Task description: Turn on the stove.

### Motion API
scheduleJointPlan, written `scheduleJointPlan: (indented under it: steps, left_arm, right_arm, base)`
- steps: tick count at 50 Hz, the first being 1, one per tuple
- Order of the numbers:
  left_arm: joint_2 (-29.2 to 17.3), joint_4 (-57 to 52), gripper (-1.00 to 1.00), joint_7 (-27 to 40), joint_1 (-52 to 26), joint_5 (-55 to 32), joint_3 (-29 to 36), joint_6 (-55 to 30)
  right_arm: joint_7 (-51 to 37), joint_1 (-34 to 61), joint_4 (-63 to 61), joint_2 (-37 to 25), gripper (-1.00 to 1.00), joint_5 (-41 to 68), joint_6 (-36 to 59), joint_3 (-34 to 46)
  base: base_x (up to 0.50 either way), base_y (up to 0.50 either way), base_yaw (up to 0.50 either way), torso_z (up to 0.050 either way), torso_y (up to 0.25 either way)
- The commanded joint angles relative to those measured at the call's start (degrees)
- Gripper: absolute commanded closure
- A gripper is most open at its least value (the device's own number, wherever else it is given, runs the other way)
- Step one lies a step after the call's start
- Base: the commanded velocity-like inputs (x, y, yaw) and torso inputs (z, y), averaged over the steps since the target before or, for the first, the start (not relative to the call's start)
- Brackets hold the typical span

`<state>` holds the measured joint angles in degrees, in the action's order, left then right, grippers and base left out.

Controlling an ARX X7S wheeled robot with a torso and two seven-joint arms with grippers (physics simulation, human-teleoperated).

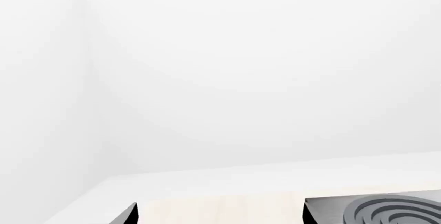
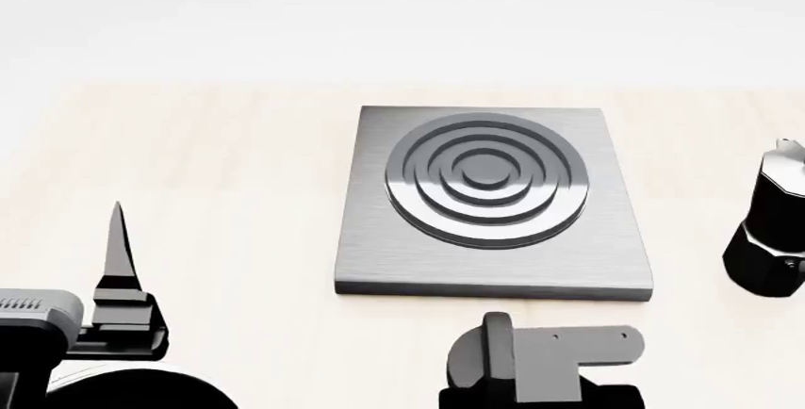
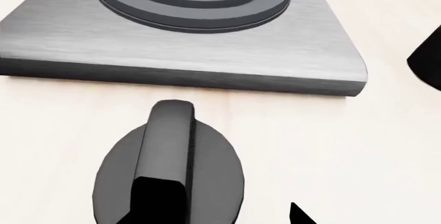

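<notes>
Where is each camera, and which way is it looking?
Head view: high up, looking down on the stove, the moka pot and both arms.
Left wrist view: looks across the table at a white wall, catching the stove's corner.
Right wrist view: low, facing the knob and the stove's front edge.
All three show the stove.

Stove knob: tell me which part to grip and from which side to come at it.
Grip the upright fin of the knob, jaws on its two long flat faces, coming straight down from above. The fin points toward the stove slab, so align the jaws across it, then twist.
</notes>
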<state>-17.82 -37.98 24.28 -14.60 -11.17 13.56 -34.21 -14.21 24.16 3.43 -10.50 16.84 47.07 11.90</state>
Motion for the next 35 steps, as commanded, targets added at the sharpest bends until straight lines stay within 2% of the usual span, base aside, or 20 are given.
scheduleJointPlan:
  steps: [1,35]
  left_arm:
    - [-0.2,-0.1,-1.0,0.2,0.0,-0.2,0.1,0.0]
    - [-0.7,-0.2,-1.0,0.7,-0.2,-0.9,0.2,0.1]
  right_arm:
    - [-4.2,0.1,0.3,-1.2,-1.0,-5.4,1.2,-1.7]
    - [-12.2,-0.5,-4.6,-1.6,-1.0,-7.0,3.5,-5.4]
  base:
    - [0.0,0.0,0.0,0.0,0.0]
    - [0.0,0.0,0.0,0.0,0.0]
